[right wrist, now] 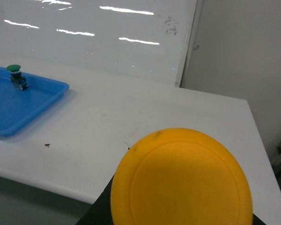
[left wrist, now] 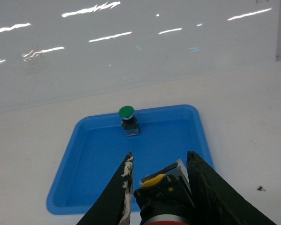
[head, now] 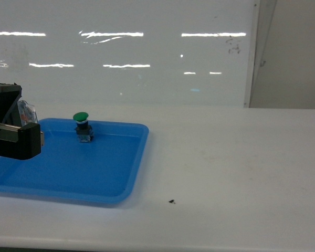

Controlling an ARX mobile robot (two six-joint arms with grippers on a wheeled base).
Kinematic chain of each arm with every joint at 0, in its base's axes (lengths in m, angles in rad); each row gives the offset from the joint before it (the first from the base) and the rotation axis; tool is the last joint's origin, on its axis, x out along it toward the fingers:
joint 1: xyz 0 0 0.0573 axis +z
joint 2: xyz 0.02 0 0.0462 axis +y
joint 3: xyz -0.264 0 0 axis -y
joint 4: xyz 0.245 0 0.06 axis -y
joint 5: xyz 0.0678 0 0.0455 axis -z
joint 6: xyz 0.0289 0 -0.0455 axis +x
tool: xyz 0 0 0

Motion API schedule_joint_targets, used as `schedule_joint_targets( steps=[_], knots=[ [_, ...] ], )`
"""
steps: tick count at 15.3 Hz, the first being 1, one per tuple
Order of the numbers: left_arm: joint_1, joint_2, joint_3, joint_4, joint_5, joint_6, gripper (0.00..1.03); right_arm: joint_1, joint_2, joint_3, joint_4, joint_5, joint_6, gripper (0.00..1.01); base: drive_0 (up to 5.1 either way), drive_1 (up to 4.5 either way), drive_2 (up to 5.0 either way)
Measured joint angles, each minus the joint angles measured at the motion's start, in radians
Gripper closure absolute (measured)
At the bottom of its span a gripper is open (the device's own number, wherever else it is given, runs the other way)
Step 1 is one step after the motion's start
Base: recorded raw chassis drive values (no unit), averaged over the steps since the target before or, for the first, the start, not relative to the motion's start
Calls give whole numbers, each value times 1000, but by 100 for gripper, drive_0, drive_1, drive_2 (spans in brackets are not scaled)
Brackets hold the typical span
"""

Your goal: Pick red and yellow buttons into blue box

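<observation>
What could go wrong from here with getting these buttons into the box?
1. The blue box shows in every view, so the drop spot can be checked.
2. The left gripper holds a black-bodied button short of the shallow blue tray; released here, it would likely land outside it.
3. The yellow button fills the lower middle of the right wrist view, hiding whatever lies below it.

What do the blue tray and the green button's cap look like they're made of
The blue tray looks like moulded plastic, smooth and slightly glossy: rounded corners, one-piece raised rim, soft sheen on its floor. The green button has a domed cap that also looks like plastic, evenly coloured, though it is too small to judge its finish.
</observation>
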Motion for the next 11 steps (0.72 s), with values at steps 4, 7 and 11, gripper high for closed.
schedule_joint_targets(
  steps=[4, 7, 11],
  knots=[
    [0, 0, 0, -2, 0, 0, 74, 0, 0, 0, 0, 0, 0, 76, 502, -244, -244],
    [0, 0, 0, -1, 0, 0, 74, 0, -1, 0, 1, 0, 0, 76, 517, -228, -228],
    [0, 0, 0, -5, 0, 0, 74, 0, 0, 0, 0, 0, 0, 76, 510, -236, -236]
  ],
)
